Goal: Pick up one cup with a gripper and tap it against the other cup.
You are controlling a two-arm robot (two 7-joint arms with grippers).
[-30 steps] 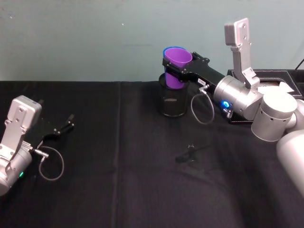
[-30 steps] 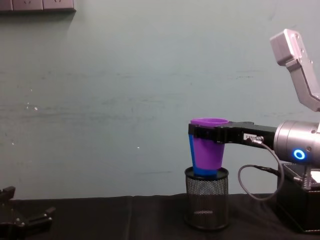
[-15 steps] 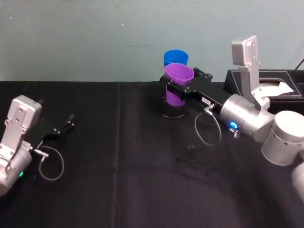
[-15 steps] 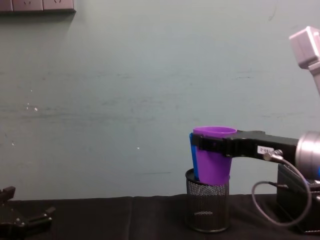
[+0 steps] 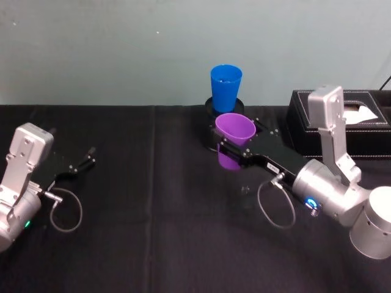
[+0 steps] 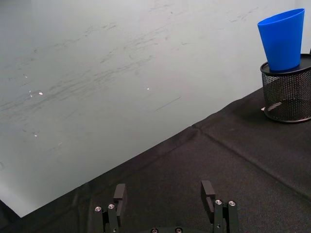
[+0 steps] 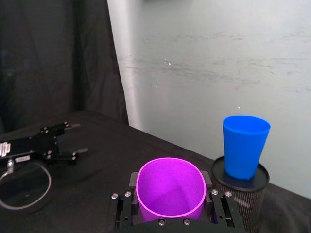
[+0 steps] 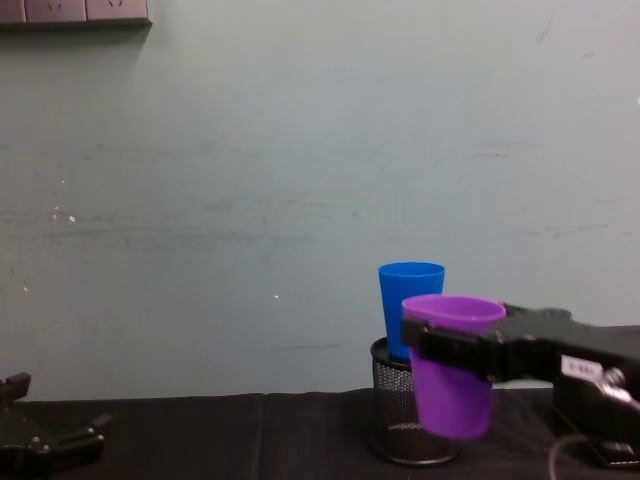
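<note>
Fingers (image 7: 132, 180) of right gripper (image 5: 237, 139) clamped on purple cup (image 5: 235, 128), near blue cup (image 5: 225, 82), left gripper (image 6: 163, 190) fingers spread

The bench (image 5: 153, 244) has a black cloth over the whole top, with a crease running front to back left of the middle. Near the back wall stands a black mesh pen holder (image 6: 286, 94), and a black tissue box (image 5: 369, 133) sits on the right. The left gripper (image 5: 90, 156) is low on the left side, jaws apart; can't tell if it touches the cloth.
</note>
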